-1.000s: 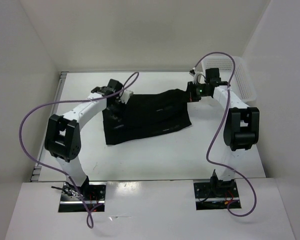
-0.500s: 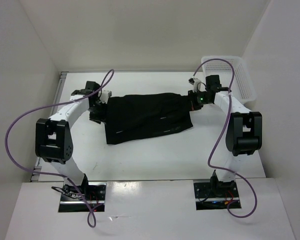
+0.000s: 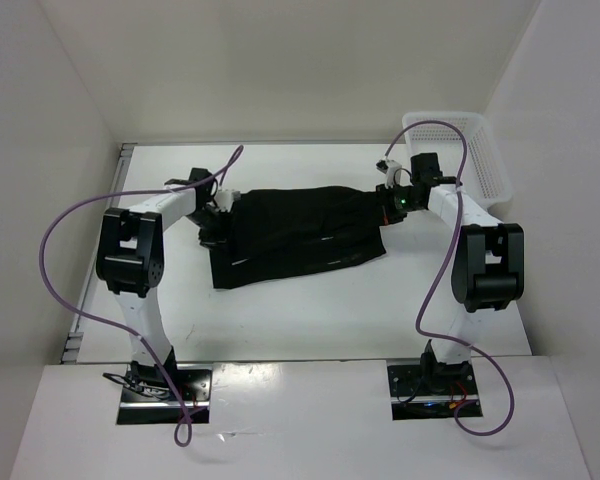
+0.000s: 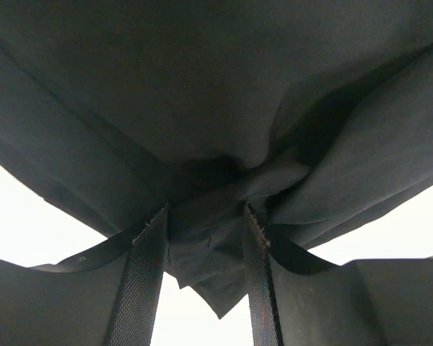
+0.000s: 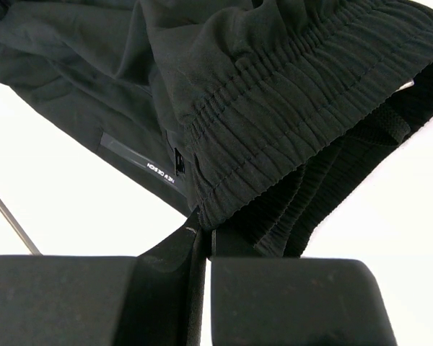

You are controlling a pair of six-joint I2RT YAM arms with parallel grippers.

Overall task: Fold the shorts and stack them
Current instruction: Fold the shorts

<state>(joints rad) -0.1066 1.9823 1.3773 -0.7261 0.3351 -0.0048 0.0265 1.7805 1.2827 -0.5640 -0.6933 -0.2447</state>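
Observation:
The black shorts (image 3: 295, 235) lie stretched across the middle of the table, long side running left to right. My left gripper (image 3: 218, 212) is at their left end. In the left wrist view a bunched fold of the shorts (image 4: 216, 86) lies between the open fingers (image 4: 141, 288) of my left gripper (image 4: 206, 216). My right gripper (image 3: 390, 205) is at the right end, shut (image 5: 202, 231) on the edge of the elastic waistband (image 5: 289, 79). A small pale label (image 5: 159, 171) shows on the fabric there.
A white mesh basket (image 3: 470, 150) stands at the far right against the wall. White walls close in the table on the left, back and right. Purple cables loop off both arms.
The left gripper swung out to the left, then came back a little to the right. The right gripper shifted slightly toward the near edge, still holding the waistband.

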